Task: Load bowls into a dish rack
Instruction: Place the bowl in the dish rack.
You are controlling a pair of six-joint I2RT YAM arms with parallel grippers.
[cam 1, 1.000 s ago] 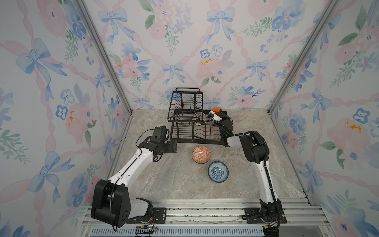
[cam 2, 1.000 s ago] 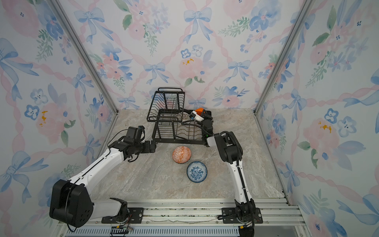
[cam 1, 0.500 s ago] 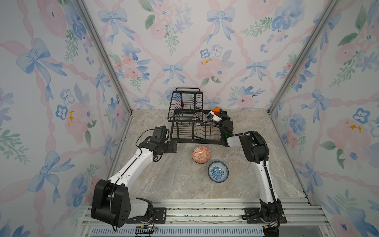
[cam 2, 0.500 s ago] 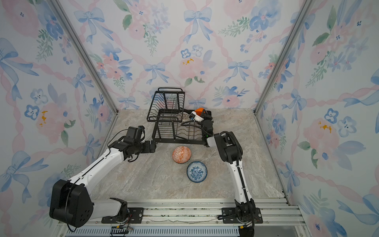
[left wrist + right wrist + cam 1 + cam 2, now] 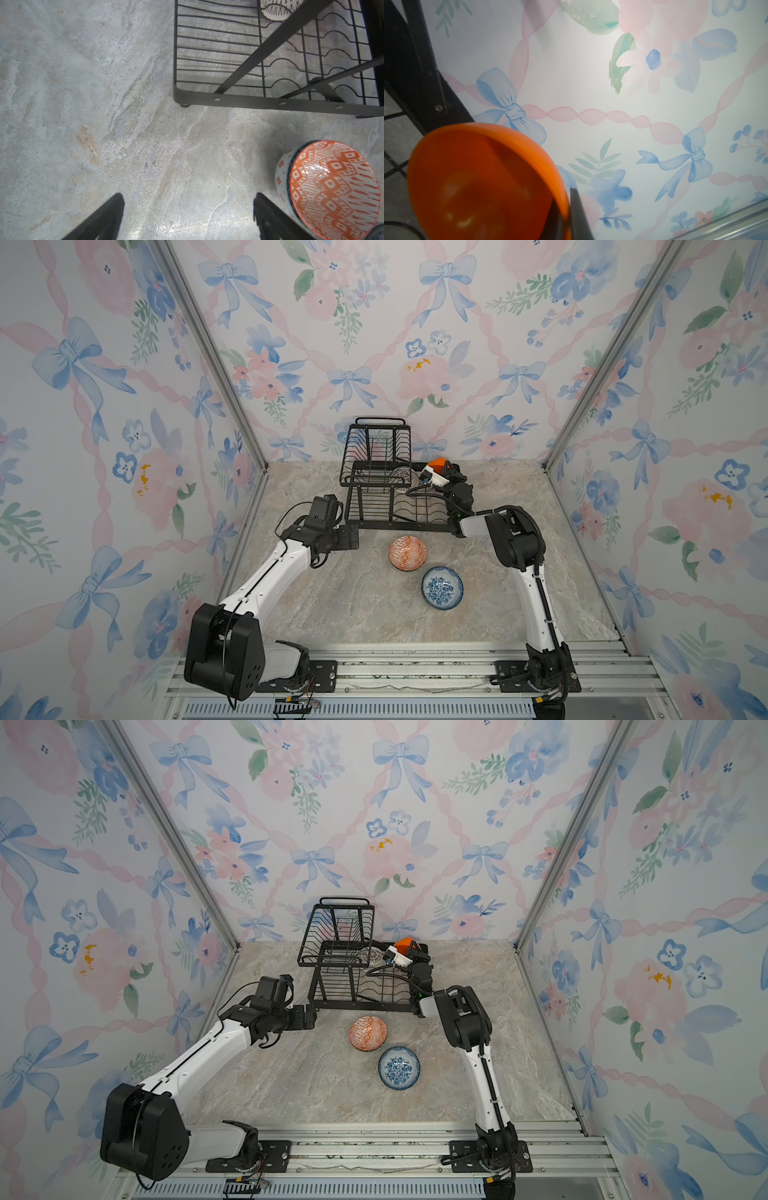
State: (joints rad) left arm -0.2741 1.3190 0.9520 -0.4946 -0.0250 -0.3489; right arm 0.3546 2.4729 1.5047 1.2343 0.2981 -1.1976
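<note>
The black wire dish rack (image 5: pixel 399 514) (image 5: pixel 357 986) stands at the back of the table. A white-lattice bowl (image 5: pixel 403 479) (image 5: pixel 371 957) (image 5: pixel 274 9) rests in it. My right gripper (image 5: pixel 563 199) is shut on the rim of an orange bowl (image 5: pixel 477 182) (image 5: pixel 437 464) (image 5: pixel 405 944), held above the rack's right end. In front of the rack sit an orange-and-white geometric bowl (image 5: pixel 407 553) (image 5: pixel 368 1033) (image 5: pixel 332 191) and a blue-and-white floral bowl (image 5: pixel 442 587) (image 5: pixel 399 1067). My left gripper (image 5: pixel 188 195) (image 5: pixel 353 538) hovers open and empty, left of the geometric bowl.
Marbled tabletop (image 5: pixel 353 605) is enclosed by floral-papered walls on three sides. The rack's raised basket with its loop handle (image 5: pixel 380 420) stands at the rack's left rear. An aluminium rail (image 5: pixel 395 668) runs along the front edge.
</note>
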